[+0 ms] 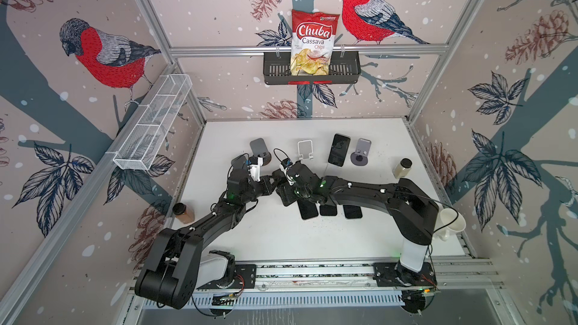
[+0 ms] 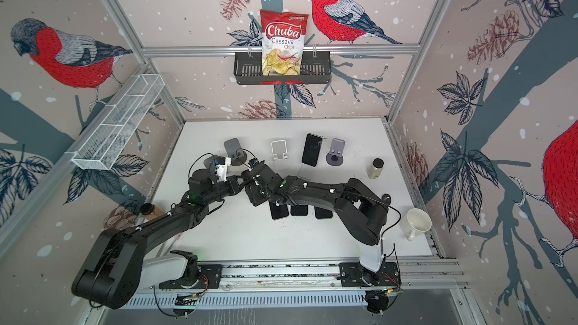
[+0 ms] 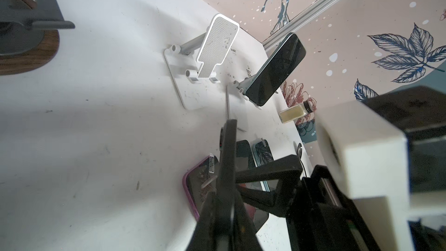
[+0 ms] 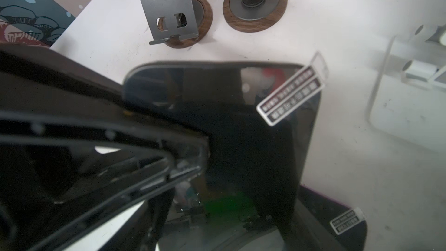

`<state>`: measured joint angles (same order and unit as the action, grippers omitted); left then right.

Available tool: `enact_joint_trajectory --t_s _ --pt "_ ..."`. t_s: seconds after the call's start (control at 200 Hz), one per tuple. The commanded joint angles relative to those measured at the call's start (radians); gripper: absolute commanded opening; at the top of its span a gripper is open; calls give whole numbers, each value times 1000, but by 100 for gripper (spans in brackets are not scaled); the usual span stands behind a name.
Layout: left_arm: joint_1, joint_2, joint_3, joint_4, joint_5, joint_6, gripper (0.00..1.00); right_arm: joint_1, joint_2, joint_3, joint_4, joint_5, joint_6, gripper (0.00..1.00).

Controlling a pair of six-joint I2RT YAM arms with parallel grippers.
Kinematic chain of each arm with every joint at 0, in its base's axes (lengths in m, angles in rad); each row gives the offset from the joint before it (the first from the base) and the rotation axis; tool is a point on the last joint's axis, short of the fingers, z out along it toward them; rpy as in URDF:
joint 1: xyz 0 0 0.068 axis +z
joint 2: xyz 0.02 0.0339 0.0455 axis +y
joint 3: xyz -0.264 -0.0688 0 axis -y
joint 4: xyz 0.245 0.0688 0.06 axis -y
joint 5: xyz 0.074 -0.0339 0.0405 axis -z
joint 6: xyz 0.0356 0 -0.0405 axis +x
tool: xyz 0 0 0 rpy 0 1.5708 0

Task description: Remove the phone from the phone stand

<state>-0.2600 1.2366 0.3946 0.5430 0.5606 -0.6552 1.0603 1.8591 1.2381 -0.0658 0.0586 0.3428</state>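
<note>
One dark phone (image 4: 241, 117) hangs tilted just above the surface (image 1: 266, 236), beside three flat phones (image 1: 328, 210): right claw (image 1: 291, 190) holds it across its width, left claw (image 1: 276, 187) sits at its end, grip unclear

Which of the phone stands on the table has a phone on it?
The stand carrying the dark phone, between the empty white stand and the lilac-grey stand. Every other stand in view is bare.
</note>
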Motion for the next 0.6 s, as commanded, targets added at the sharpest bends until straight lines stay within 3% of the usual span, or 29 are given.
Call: enact_joint_trajectory --t_s 0.0,0.236,0.451,0.591 --pt "0 -5 11 30 -7 21 23 9 3 -2 6 2 8 62" --pt "0 -22 15 9 -23 28 35 10 11 15 -7 21 5 62" --pt "3 -50 43 -76 -95 34 65 9 20 29 -34 27 20 62" --pt "4 -83 90 -195 -207 55 78 9 27 43 -55 27 36 62"
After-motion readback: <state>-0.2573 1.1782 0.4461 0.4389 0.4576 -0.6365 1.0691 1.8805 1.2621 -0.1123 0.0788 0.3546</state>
